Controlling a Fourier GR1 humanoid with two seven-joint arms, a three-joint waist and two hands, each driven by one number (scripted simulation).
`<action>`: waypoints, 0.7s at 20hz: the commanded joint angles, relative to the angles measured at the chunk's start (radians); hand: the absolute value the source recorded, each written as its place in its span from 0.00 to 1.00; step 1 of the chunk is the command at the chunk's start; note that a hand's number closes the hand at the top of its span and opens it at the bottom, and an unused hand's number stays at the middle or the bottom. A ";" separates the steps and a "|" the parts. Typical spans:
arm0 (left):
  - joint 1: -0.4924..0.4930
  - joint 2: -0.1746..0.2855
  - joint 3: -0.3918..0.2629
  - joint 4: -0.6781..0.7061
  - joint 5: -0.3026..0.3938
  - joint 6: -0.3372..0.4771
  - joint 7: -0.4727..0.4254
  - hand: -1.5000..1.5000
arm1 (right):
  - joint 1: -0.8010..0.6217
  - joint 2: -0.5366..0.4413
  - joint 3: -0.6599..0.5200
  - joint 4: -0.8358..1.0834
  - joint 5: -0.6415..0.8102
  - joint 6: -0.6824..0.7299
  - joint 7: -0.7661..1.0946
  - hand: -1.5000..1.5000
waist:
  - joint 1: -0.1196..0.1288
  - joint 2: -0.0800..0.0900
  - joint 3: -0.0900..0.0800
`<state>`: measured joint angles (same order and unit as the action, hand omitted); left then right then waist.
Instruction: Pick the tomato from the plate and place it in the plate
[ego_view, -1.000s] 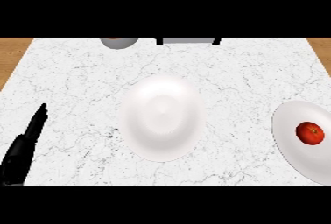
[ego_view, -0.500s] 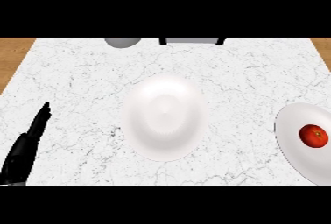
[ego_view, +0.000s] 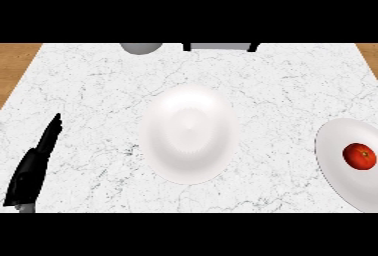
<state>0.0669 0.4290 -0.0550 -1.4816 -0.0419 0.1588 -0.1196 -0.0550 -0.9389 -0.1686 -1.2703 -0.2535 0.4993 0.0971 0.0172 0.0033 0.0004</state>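
A red tomato (ego_view: 359, 156) lies on a white plate (ego_view: 341, 170) at the right edge of the head view, partly cut off by the frame. A second white plate (ego_view: 189, 133) with nothing on it sits in the middle of the marble counter. My left hand (ego_view: 33, 167) shows at the lower left, seen edge-on with fingers straight and pointing up, far from both plates. My right hand is out of sight.
A grey round object (ego_view: 142, 47) and a dark-framed item (ego_view: 220, 47) stand at the counter's far edge. Brown wood (ego_view: 15, 65) shows beyond the counter's left side and at the top right corner.
The view has shifted slightly, so plates and left hand sit a little further right in the frame. Nothing was taken hold of.
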 joint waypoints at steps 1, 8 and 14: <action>-0.047 0.005 0.036 0.060 0.010 -0.022 -0.005 0.50 | -0.057 0.003 0.093 0.053 0.127 0.048 -0.020 0.00 | -0.003 0.001 0.000; 0.029 -0.036 0.038 0.040 -0.023 -0.035 -0.054 0.50 | -0.135 0.049 0.141 0.198 0.295 0.114 -0.146 0.00 | -0.010 -0.003 0.000; -0.025 -0.039 0.059 0.004 -0.045 -0.055 0.027 0.50 | -0.282 0.134 0.173 0.431 0.440 0.113 -0.262 0.00 | -0.004 -0.001 0.001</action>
<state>0.0658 0.3942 -0.0022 -1.4493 -0.0750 0.1165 -0.1454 -0.2594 -0.8495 -0.0189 -0.9531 0.1099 0.6012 -0.1056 0.0118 0.0021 0.0006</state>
